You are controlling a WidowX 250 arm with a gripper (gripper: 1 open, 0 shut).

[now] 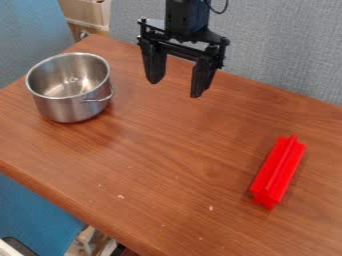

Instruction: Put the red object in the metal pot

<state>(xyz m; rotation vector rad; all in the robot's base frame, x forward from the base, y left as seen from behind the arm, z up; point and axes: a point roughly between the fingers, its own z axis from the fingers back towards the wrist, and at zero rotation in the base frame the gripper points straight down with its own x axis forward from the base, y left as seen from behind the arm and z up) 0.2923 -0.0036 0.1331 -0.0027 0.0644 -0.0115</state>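
Note:
The red object (pixel 279 170) is a bright red ridged block lying flat on the wooden table (pixel 160 140) at the front right. The metal pot (pixel 71 85) is a small round shiny steel pot standing upright at the left, and nothing shows inside it. My gripper (pixel 179 82) hangs above the back middle of the table with its two black fingers (pixel 155 68) spread apart and nothing between them. It is to the right of the pot and well up-left of the red block, touching neither.
The table's front edge runs diagonally from the left to the bottom right, with blue floor below it. A grey wall stands behind the table. A pale object (pixel 88 14) sits at the back left beyond the table.

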